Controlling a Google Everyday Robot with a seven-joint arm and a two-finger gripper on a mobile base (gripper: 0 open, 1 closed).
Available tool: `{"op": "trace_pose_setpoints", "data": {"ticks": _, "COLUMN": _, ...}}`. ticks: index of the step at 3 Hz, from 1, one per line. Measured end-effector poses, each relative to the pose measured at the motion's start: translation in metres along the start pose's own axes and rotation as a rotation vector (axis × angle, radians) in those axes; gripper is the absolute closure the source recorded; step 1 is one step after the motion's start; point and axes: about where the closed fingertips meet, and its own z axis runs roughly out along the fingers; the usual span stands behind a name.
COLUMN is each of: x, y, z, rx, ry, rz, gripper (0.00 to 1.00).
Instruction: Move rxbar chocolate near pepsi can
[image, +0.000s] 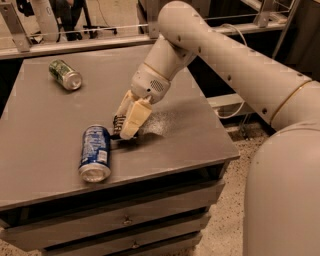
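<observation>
The pepsi can (95, 152) is blue with white lettering and lies on its side on the grey table top (45, 120), silver end toward the front edge. My gripper (125, 129) points down just right of the can's far end. It is half open and still opening around the rxbar chocolate (118, 124), a dark flat bar that shows between the pale fingers (134, 119) at table height. Most of the bar is hidden by the fingers. The bar's lower end sits close to the can, touching it.
A green can (65, 74) lies on its side at the far left of the table. The table's right edge (220, 130) is near my arm. Drawers (125, 220) run below the front edge. A rail and floor lie behind.
</observation>
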Motion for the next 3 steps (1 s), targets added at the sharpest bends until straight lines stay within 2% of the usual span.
{"op": "trace_pose_setpoints", "data": {"ticks": 2, "x": -0.0029, "y": 0.0029, "z": 0.0077, "rx": -0.016, "ry": 0.013, "rz": -0.006, "gripper": 0.00}}
{"op": "trace_pose_setpoints", "data": {"ticks": 3, "x": -0.0029, "y": 0.0030, "z": 0.0071, "rx": -0.014, "ry": 0.015, "rz": -0.006, "gripper": 0.00}}
